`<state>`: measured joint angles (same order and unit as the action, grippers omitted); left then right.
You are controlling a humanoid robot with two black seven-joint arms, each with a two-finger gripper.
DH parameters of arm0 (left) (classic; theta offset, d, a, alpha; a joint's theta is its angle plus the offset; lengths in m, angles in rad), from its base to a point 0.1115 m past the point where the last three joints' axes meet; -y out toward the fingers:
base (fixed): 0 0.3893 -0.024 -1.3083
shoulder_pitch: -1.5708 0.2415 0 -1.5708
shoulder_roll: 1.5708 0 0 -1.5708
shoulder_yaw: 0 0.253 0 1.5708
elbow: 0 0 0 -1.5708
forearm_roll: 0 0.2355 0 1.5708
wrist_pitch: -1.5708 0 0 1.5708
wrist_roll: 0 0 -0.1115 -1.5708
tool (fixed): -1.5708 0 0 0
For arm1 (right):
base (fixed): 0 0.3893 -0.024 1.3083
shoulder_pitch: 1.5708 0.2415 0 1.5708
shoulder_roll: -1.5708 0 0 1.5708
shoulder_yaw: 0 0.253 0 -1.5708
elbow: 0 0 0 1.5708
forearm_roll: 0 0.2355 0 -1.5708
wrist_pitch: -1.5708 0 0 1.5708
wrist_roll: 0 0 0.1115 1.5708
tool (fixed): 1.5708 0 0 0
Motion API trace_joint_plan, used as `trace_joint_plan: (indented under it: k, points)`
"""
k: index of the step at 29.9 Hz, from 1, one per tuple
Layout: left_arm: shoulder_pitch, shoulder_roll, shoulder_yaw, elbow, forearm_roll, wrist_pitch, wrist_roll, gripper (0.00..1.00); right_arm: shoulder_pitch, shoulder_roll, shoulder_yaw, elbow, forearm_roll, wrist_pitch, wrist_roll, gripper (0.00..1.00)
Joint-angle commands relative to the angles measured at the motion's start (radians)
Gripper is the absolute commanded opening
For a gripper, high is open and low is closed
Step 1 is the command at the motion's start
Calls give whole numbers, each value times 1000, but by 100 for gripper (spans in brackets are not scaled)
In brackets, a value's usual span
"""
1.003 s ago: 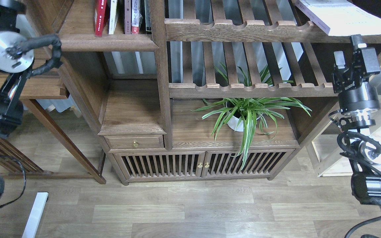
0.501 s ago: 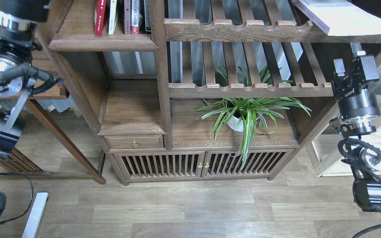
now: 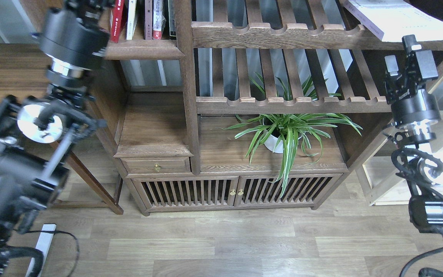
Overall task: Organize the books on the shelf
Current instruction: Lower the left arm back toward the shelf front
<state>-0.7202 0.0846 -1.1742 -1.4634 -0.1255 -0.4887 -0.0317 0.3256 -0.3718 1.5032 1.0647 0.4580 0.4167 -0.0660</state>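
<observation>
Dark brown shelf [image 3: 144, 48] carries upright books [image 3: 140, 17] at its back. Left gripper [image 3: 87, 4] is cropped at the shelf's left corner, state untellable. Right gripper [image 3: 402, 57], fingers parted, grasps nothing.

Books [image 3: 140, 17] upright on dark wooden shelf [image 3: 144, 50], top left
</observation>
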Motion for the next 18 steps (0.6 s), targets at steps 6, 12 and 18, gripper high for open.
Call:
trace_joint_plan:
  k: [6,12,18]
  points:
    - [76,-43,162,2,14,0,3,44,13,-12,0,0,-15,-68,-1,86]
    - [104,-45,211,2,14,0,3,53,35,-48,2,0,-15,-101,-1,86]
    - [114,-45,243,3,14,0,3,59,69,-61,2,0,-15,-145,-3,86]
